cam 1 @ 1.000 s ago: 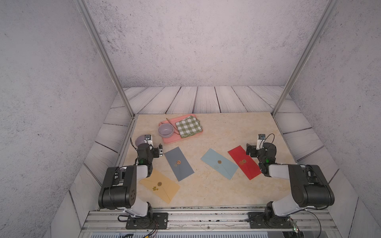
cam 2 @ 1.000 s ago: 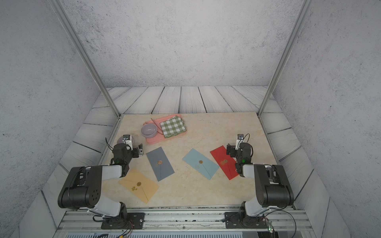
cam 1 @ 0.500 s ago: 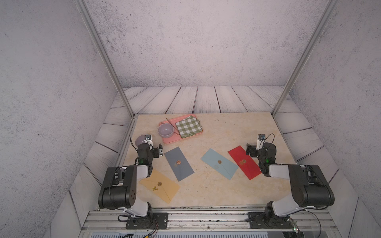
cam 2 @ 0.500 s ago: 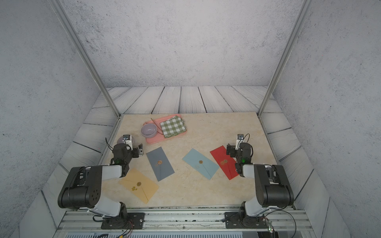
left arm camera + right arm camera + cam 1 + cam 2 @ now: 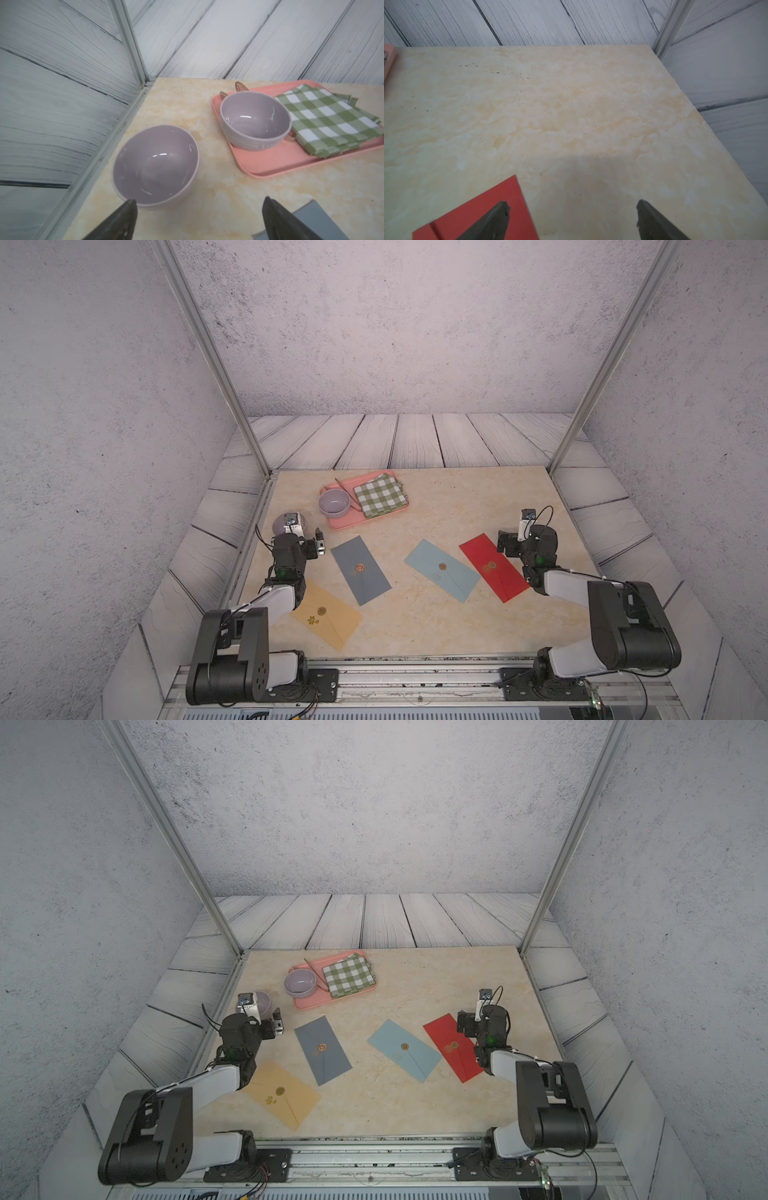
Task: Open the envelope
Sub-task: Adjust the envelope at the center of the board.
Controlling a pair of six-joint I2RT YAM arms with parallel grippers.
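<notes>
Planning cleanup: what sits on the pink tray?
A lilac bowl, a green checked cloth, and a gold utensil mostly hidden behind the bowl. Anything under the cloth is covered.

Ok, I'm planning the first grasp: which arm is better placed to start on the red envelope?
Right, likely. The right gripper is open with one finger over a corner of the red envelope; the left gripper, also open, sits across the table beside a lilac bowl.
</notes>
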